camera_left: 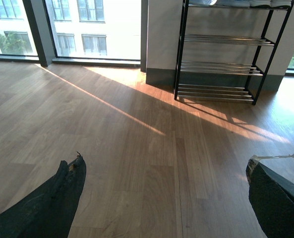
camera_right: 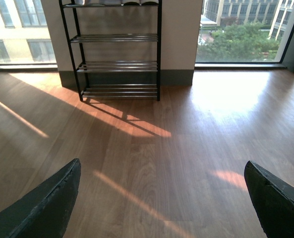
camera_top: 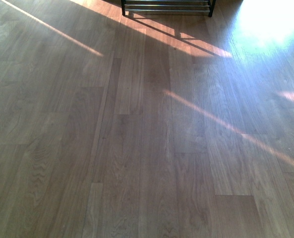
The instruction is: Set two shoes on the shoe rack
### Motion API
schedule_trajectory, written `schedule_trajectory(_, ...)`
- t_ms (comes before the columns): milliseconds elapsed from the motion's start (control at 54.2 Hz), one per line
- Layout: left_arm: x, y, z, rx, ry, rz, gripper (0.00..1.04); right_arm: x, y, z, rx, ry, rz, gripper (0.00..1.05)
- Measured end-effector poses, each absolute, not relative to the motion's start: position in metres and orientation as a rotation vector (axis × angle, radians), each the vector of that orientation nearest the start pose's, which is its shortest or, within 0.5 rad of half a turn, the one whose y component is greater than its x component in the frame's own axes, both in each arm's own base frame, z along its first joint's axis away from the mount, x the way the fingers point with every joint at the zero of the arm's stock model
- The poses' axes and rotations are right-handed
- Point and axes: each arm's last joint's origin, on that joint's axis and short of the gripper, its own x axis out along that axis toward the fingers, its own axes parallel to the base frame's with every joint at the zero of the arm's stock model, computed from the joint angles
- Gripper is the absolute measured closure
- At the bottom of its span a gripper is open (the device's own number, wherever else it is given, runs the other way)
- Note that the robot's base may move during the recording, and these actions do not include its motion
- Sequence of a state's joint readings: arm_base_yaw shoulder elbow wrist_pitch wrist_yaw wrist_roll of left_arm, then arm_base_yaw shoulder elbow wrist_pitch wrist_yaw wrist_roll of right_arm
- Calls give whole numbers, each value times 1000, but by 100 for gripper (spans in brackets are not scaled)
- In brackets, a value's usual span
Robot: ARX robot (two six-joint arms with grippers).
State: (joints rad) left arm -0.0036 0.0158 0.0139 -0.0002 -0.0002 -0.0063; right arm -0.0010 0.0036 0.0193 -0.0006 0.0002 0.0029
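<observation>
The shoe rack (camera_top: pixel 166 6) stands at the far end of the wooden floor; only its lowest rods show in the front view. The left wrist view has the black rack (camera_left: pixel 218 64) with silver rod tiers against a wall. On its top tier sit shoes (camera_left: pixel 236 2), pale soles cut off by the frame edge. The rack (camera_right: pixel 118 64) appears again in the right wrist view, with shoe parts (camera_right: pixel 132 2) barely showing on top. My left gripper (camera_left: pixel 165 163) and right gripper (camera_right: pixel 162 164) are both open over bare floor, holding nothing. No shoe lies on the floor in view.
Wood plank floor (camera_top: pixel 147 148) with sunlight streaks stretches between me and the rack. Large windows (camera_left: pixel 87 29) flank the wall behind the rack, and another window (camera_right: pixel 241 29) shows on its other side.
</observation>
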Motion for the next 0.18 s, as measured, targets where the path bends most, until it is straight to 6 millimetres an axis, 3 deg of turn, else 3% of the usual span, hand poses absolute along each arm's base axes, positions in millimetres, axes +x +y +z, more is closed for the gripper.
schedule_trajectory(184, 98, 0, 167, -6, 2, -3, 9, 97, 0, 170, 3, -15, -1, 9)
